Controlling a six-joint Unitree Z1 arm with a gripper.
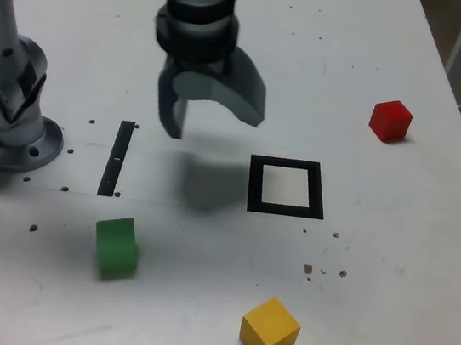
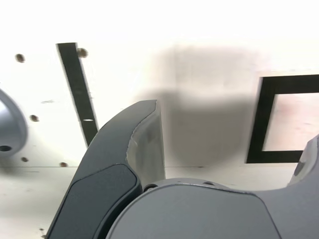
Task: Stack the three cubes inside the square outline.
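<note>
A: Where does everything sit on the bench (image 1: pixel 388 272) right now?

B: The square outline (image 1: pixel 287 187) lies near the middle, empty. The red cube (image 1: pixel 391 120) is toward the bench's far right edge in the exterior view, the green cube (image 1: pixel 116 247) toward the near left, and the yellow cube (image 1: pixel 269 330) by the near edge, below the outline. All three are well apart from each other and from the outline.

A: And the gripper (image 1: pixel 210 105)?

B: It hangs above the bench between the narrow black strip (image 1: pixel 117 157) and the outline, fingers (image 1: pixel 173 113) spread wide with nothing between them. The wrist view shows bare bench under it, with the strip to one side and the outline's border to the other.

A: So no cube is picked yet. How should the first pick go?

B: I'd judge any cube could serve as the base. Bring the open fingers straight down over the chosen cube, with flat faces against the pads rather than corners. The yellow cube sits turned relative to the bench edges, so the wrist would need to rotate to match it.

A: And the placing?

B: Centre the base cube in the white middle, square to the border, since the outline leaves little spare room and the other two must rest on it.
</note>
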